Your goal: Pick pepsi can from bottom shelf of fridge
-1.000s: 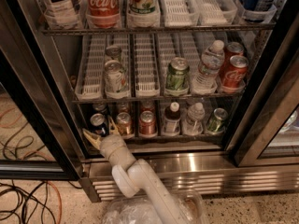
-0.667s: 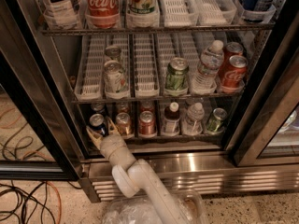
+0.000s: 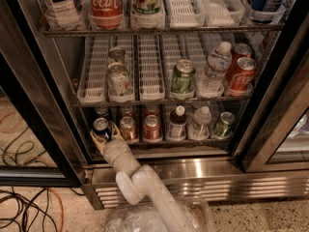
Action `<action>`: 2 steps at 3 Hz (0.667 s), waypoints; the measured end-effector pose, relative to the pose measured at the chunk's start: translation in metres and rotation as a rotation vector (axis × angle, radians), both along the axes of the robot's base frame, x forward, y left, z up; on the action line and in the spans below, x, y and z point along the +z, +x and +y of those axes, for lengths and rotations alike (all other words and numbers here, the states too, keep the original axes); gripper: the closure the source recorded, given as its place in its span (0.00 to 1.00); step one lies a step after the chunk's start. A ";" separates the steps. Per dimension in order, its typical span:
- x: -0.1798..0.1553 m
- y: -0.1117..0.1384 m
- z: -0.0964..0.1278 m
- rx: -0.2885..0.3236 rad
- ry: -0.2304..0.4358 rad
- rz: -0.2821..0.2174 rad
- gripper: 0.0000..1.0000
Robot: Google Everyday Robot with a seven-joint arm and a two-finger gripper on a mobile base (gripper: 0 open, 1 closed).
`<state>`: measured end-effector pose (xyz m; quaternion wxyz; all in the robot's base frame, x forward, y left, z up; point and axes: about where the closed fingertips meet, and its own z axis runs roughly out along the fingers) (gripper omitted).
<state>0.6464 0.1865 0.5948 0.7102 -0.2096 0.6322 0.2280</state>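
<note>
Shows the fridge (image 3: pixel 270 98) from the front and slightly above, with black door frames at 3 and 9 o'clock and three wire tiers in sight.

Places the pepsi can (image 3: pixel 101 125) on the bottom shelf (image 3: pixel 161 143), in the lane farthest toward 9 o'clock, right at the front edge. Stands upright, long axis vertical, with the silver top and pull tab pointing to 12 o'clock and the blue side facing outward.

Has the gripper (image 3: pixel 104 134) at that same spot, carried on a pale arm (image 3: pixel 145 187) that rises from 6 o'clock and leans toward 11 o'clock. Keeps the fingers (image 3: pixel 116 132) closed in, one on each side of the can's lower half, at about its 8 and 4 o'clock. Grips the can.

Lines up more drinks along the same shelf toward 3 o'clock:
- an orange-brown can (image 3: pixel 128 128) just beside the blue one
- a red can (image 3: pixel 151 127)
- a dark bottle (image 3: pixel 177 123)
- a clear bottle (image 3: pixel 199 123)
- a green can (image 3: pixel 223 124)

Carries on the tier above, at 12 o'clock of the gripper, a pale can (image 3: pixel 118 79). Further toward 3 o'clock, holds another green can (image 3: pixel 182 76), a water bottle (image 3: pixel 215 70) and red cola cans (image 3: pixel 241 74).

Ends below in a ribbed steel base panel (image 3: pixel 217 180), with loose cables (image 3: pixel 24 204) on the floor at 8 o'clock.
</note>
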 end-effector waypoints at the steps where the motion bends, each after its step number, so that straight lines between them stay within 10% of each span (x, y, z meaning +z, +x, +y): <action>1: 0.000 0.000 0.000 0.000 -0.001 0.000 1.00; 2: 0.004 0.000 0.001 0.003 0.001 -0.005 1.00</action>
